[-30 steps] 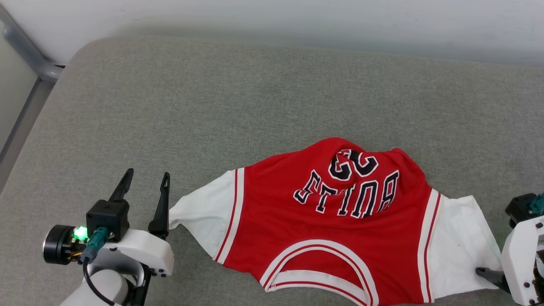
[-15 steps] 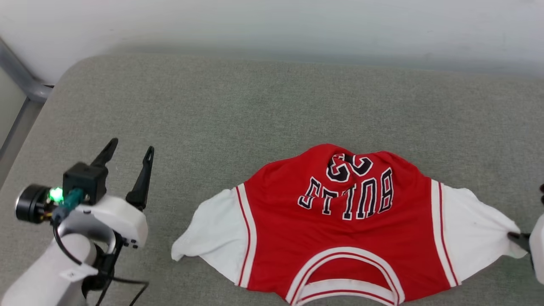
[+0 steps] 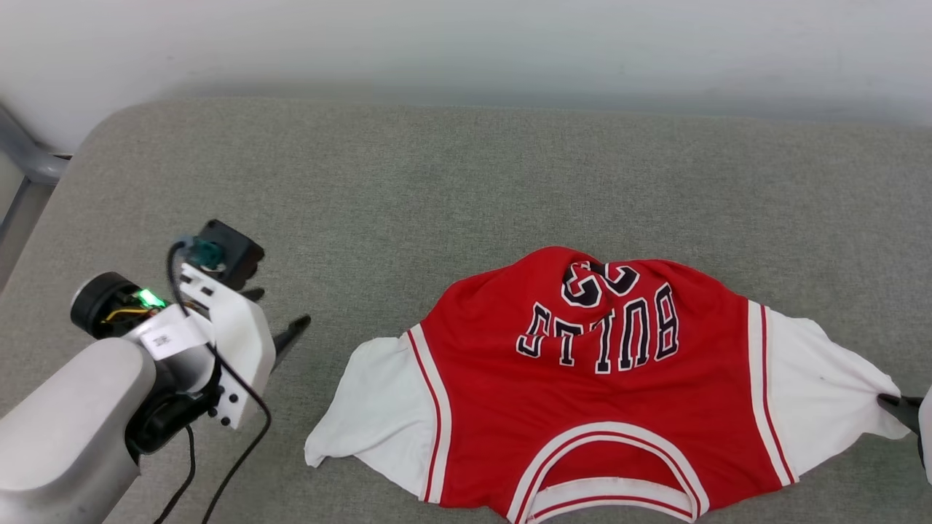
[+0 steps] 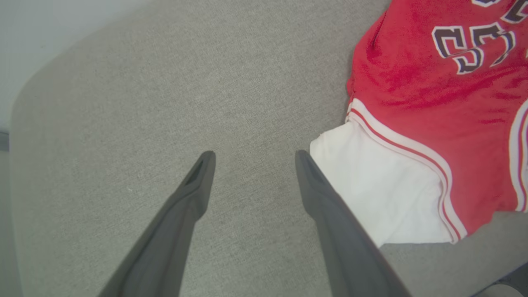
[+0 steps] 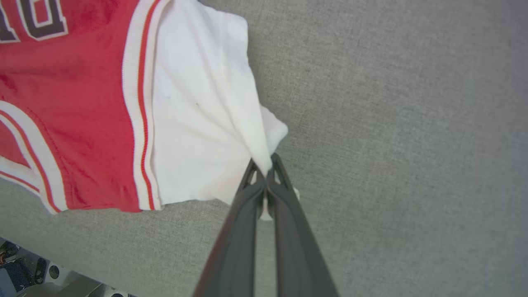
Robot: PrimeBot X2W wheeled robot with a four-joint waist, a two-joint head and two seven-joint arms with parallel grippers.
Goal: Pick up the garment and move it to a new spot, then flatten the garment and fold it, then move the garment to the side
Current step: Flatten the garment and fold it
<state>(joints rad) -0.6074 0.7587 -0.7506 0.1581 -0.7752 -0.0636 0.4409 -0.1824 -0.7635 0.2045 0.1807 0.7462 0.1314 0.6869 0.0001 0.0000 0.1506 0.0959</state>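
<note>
The garment (image 3: 597, 378) is spread on the grey cushion (image 3: 466, 182), lettered side up, with the collar nearest the robot. The right claw (image 5: 266, 173) is clamped tight on the outer edge of the white right sleeve (image 5: 198, 123). The cloth is drawn to a point at the fingertips, and the red body lies beyond that sleeve, away from the claw. The left claw (image 4: 251, 159) is held wide with nothing between its fingers, over bare cushion. The left sleeve (image 4: 379, 198) lies just beside one fingertip; it is not touched.

The task is judged to be at the flattening step. Both sleeves are laid outward, but the far end of the body is bunched, with the number creased, and the left sleeve's edge is curled and slack. Flattening is therefore taken as only partly done. No fold is seen anywhere, so the folding and the move to the side are yet to be done. A grip on the left sleeve would probably be needed next, so that the cloth can be drawn taut from both ends.
</note>
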